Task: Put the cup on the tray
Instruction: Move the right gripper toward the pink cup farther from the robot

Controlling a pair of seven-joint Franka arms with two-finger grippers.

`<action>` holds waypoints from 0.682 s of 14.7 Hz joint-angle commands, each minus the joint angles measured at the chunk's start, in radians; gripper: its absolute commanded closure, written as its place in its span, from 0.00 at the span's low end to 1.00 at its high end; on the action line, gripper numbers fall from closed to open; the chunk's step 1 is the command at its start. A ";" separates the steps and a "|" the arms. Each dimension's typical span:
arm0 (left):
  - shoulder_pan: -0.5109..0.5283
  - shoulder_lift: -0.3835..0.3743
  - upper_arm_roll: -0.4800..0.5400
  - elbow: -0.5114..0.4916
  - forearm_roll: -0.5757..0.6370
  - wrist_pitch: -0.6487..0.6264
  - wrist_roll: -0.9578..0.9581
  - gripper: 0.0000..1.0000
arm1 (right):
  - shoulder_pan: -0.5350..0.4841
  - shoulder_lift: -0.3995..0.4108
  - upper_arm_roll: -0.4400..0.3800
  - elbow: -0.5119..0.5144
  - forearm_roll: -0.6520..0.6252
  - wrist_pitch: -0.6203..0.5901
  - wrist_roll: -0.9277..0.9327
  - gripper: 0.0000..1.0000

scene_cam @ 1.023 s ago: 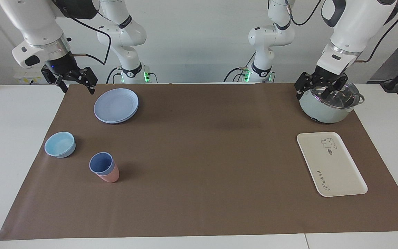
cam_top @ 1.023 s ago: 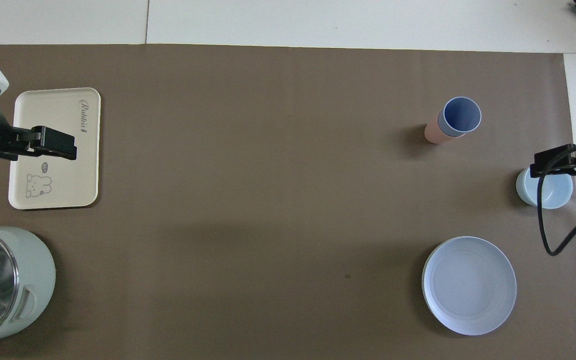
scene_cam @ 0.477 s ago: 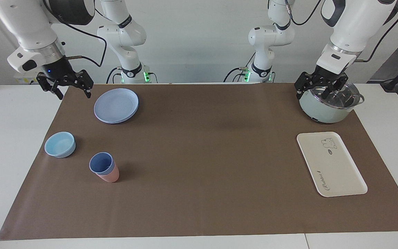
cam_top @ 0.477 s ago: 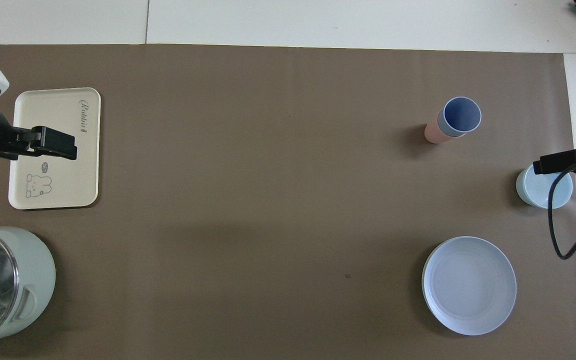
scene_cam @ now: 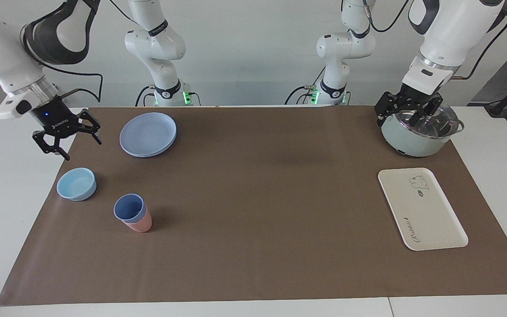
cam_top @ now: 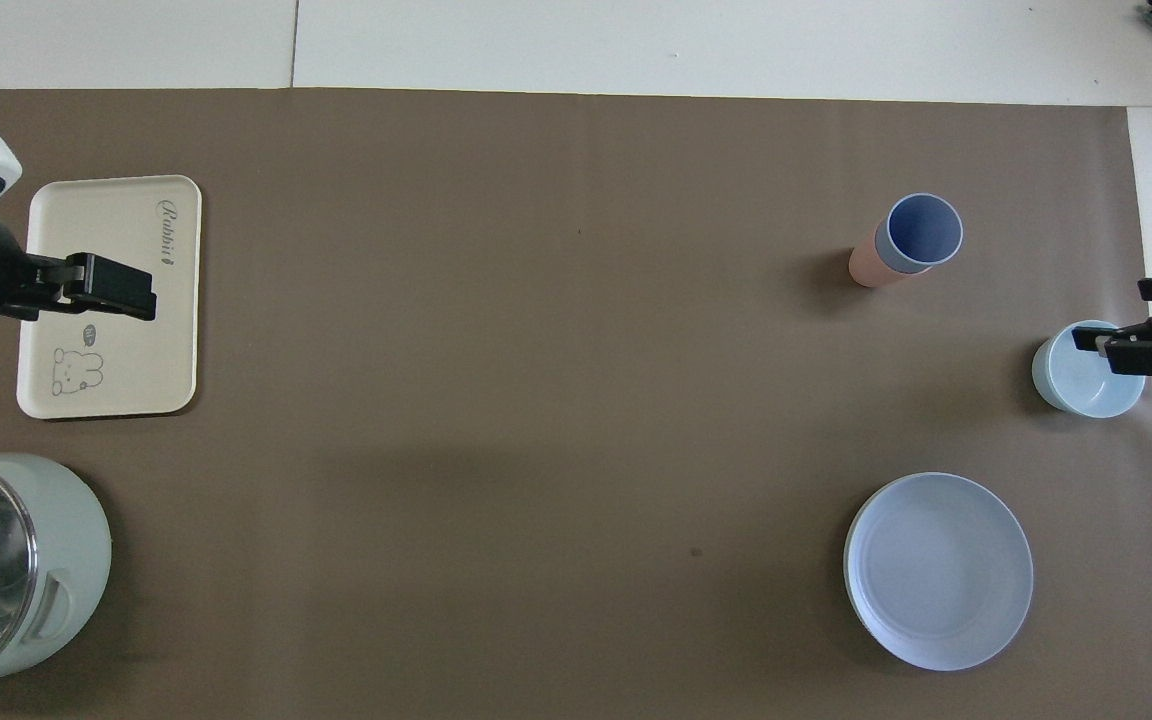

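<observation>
We observed two arms of glossy white rounded segments with dark grey joint bands and silver wrist rings. Each ended in a black two-finger gripper: right gripper [scene_cam: 67, 140], bearing a small blue light, and left gripper [scene_cam: 407, 111]. Black cables looped along both; green lights glowed at the bases.

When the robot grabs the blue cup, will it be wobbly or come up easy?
The blue cup sits nested in a pink cup, so that one may lift with it. Both look like thin plastic, probably light. Stacked tall on a narrow base, they could tip if nudged sideways.
</observation>
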 commanded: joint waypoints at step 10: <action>0.003 -0.038 0.008 -0.063 -0.007 0.056 0.016 0.00 | -0.075 0.408 0.015 0.053 0.741 -0.038 -0.911 0.00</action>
